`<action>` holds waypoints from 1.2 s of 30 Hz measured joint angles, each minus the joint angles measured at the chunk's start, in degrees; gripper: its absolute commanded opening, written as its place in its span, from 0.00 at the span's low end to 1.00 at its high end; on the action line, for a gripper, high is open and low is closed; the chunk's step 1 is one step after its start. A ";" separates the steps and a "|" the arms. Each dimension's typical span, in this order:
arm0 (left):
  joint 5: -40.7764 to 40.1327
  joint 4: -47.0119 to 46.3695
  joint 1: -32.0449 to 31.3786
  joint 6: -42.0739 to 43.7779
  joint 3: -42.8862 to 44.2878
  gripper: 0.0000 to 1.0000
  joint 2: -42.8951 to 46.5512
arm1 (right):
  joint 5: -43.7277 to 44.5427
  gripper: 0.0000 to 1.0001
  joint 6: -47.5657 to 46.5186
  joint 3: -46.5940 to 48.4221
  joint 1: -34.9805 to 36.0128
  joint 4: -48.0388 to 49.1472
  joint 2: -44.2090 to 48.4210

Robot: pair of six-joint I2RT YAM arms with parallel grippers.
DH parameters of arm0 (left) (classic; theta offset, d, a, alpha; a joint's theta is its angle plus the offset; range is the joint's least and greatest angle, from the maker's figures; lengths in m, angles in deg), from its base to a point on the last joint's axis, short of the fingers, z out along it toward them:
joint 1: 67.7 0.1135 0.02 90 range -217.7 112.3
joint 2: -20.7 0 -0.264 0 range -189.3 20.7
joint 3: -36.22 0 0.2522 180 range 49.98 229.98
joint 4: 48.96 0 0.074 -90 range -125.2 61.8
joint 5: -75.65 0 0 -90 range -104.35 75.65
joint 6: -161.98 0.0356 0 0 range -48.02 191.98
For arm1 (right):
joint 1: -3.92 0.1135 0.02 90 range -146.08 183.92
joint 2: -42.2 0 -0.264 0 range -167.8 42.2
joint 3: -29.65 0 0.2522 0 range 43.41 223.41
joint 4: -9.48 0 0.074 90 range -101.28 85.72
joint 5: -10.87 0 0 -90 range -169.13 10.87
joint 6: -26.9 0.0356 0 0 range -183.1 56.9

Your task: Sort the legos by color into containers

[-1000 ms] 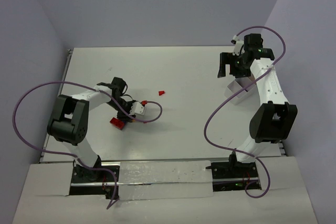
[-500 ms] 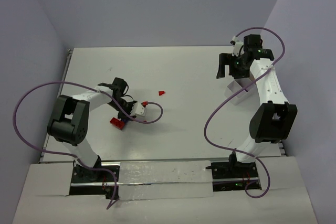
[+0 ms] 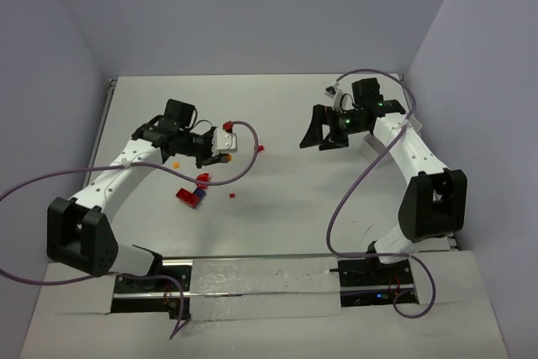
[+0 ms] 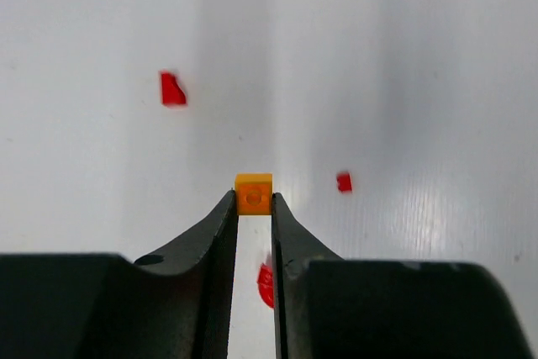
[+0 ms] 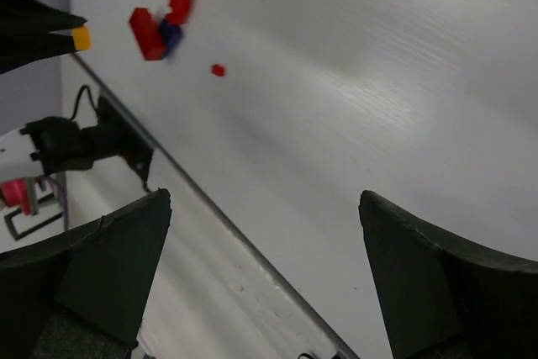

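My left gripper (image 3: pixel 218 155) is shut on a tiny orange lego (image 4: pixel 254 193), pinched at the fingertips above the table; it also shows in the right wrist view (image 5: pixel 80 37). A red wedge lego (image 4: pixel 172 88) and a tiny red lego (image 4: pixel 343 181) lie on the table beyond it. A pile of red and blue legos (image 3: pixel 192 193) lies near the left arm and also shows in the right wrist view (image 5: pixel 155 27). Another orange lego (image 3: pixel 176 162) lies under the left forearm. My right gripper (image 3: pixel 323 137) is wide open and empty above the table's middle right. A pale box stands partly hidden under the right arm.
A single red lego (image 3: pixel 260 149) lies between the two grippers, and a tiny red one (image 3: pixel 231 197) lies right of the pile. Purple cables loop from both arms over the table. The table's near edge rail (image 5: pixel 210 208) runs under the right gripper's view.
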 measured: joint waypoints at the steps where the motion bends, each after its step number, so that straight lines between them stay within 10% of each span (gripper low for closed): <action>1: 0.00 -0.92 -0.65 -2.63 0.85 0.00 0.92 | -1.91 0.98 0.64 0.18 1.07 0.76 0.00; 18: -2.34 -9.21 -6.38 -31.40 4.08 0.00 2.86 | -16.57 0.75 25.54 3.70 13.96 22.83 -6.91; 36: -4.03 -11.72 -8.91 -36.78 5.01 0.00 2.79 | -20.30 0.55 33.37 7.41 20.84 29.22 -15.19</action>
